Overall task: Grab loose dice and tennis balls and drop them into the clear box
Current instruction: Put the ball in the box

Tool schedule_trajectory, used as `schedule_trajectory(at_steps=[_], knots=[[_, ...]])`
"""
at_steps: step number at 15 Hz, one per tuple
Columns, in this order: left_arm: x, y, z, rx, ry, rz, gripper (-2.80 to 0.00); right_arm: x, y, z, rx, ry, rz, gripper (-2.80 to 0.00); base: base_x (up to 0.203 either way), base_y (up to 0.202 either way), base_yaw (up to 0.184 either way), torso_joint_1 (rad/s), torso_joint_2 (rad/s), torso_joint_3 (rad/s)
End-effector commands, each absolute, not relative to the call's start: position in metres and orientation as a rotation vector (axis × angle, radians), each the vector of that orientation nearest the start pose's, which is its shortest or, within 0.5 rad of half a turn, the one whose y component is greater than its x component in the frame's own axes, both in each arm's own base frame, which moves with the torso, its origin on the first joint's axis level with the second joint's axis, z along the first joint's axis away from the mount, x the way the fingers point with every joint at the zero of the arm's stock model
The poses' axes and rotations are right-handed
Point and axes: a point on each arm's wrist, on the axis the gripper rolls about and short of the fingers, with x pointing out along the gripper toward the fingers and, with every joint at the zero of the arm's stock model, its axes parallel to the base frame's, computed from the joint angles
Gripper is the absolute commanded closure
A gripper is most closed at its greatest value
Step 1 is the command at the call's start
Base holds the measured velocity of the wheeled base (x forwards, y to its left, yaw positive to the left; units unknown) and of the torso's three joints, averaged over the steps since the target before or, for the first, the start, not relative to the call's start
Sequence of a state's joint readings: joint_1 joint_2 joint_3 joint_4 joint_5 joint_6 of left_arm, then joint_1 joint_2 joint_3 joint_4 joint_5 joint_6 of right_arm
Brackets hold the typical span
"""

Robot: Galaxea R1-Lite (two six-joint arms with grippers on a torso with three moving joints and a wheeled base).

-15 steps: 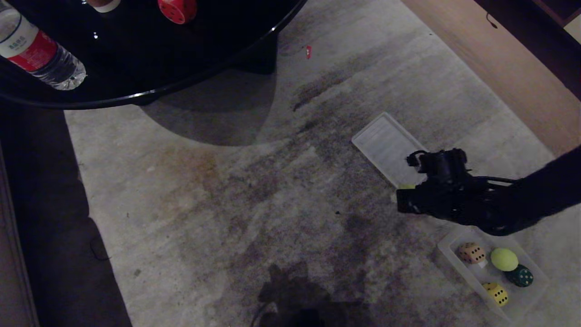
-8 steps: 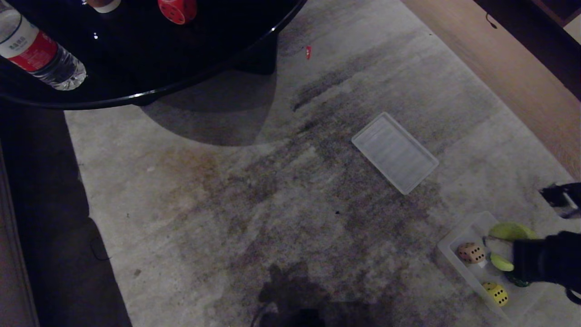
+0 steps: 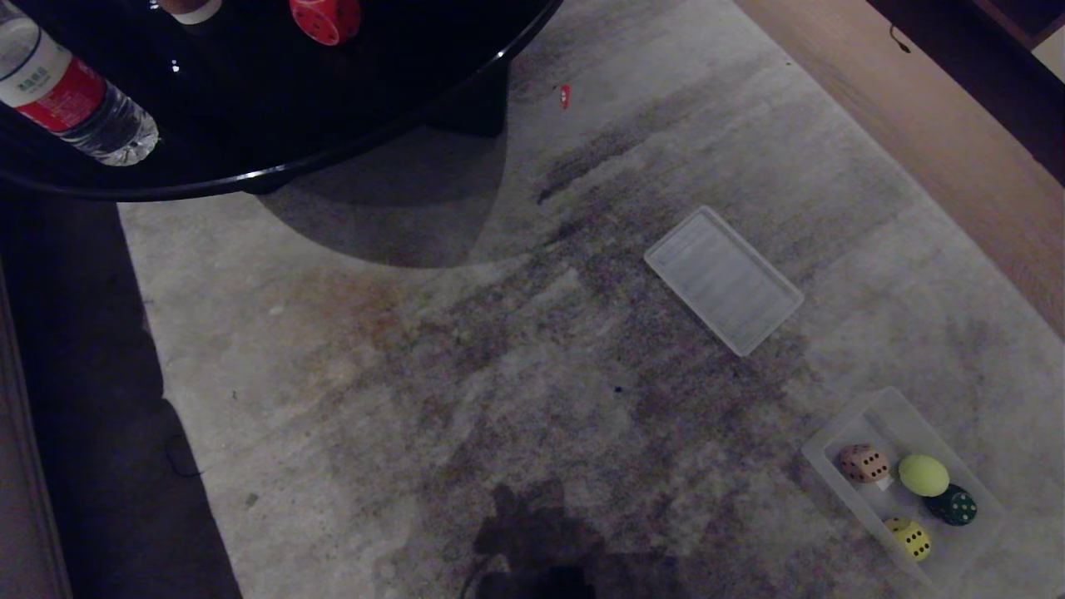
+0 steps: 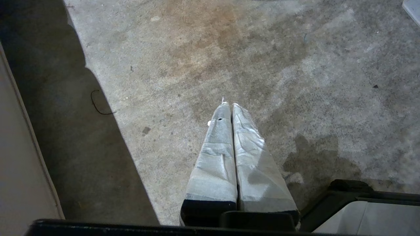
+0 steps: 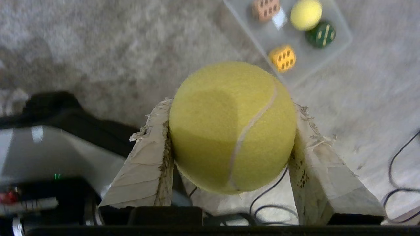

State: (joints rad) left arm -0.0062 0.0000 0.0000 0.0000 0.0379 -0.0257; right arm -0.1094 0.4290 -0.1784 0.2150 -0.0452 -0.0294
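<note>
held tennis ball (image 5: 232, 126): fuzzy yellow-green, crossed by one pale curved seam
boxed tennis ball (image 3: 923, 475): same yellow-green, no seam visible
beige-pink die (image 3: 864, 462): dotted with dark pips
yellow die (image 3: 908, 537): dark pips too
dark green die (image 3: 953, 504): speckled with light pips
red die (image 3: 325, 18): dark pips, pretty dim
clear box (image 3: 894, 413): see-through, whitish at the rim
lid (image 3: 723, 279): milky translucent, faintly ribbed
carpet (image 3: 433, 349): grey-beige, mottled with dark stains and a rusty patch
table (image 3: 274, 108): glossy black
bottle (image 3: 68, 91): clear, wrapped in a red and white label
finger pads (image 5: 146, 167): wrapped in pale beige, frayed tape
</note>
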Motion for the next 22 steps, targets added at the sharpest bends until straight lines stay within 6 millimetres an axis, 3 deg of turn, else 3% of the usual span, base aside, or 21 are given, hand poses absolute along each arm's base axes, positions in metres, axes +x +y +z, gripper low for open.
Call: schedule_trajectory(at_steps=[1, 6, 11, 22], knots=[[-0.023, 0.001, 0.075, -0.024, 0.003, 0.032, 0.0, -0.009, 0.001, 0.097, 0.032, 0.375, -0.172, 0.0, 0.0, 0.0, 0.0, 0.0, 0.0, 0.0], [-0.023, 0.001, 0.075, -0.026, 0.003, 0.032, 0.0, -0.013, -0.001, 0.089, 0.067, 0.404, -0.055, 0.0, 0.0, 0.0, 0.0, 0.0, 0.0, 0.0], [-0.023, 0.001, 0.075, -0.026, 0.003, 0.032, 0.0, -0.036, -0.001, 0.078, 0.052, 0.193, -0.034, 0.0, 0.0, 0.0, 0.0, 0.0, 0.0, 0.0], [-0.023, 0.001, 0.075, -0.026, 0.003, 0.032, 0.0, -0.035, 0.0, 0.077, 0.012, 0.189, 0.011, 0.0, 0.0, 0.0, 0.0, 0.0, 0.0, 0.0]])
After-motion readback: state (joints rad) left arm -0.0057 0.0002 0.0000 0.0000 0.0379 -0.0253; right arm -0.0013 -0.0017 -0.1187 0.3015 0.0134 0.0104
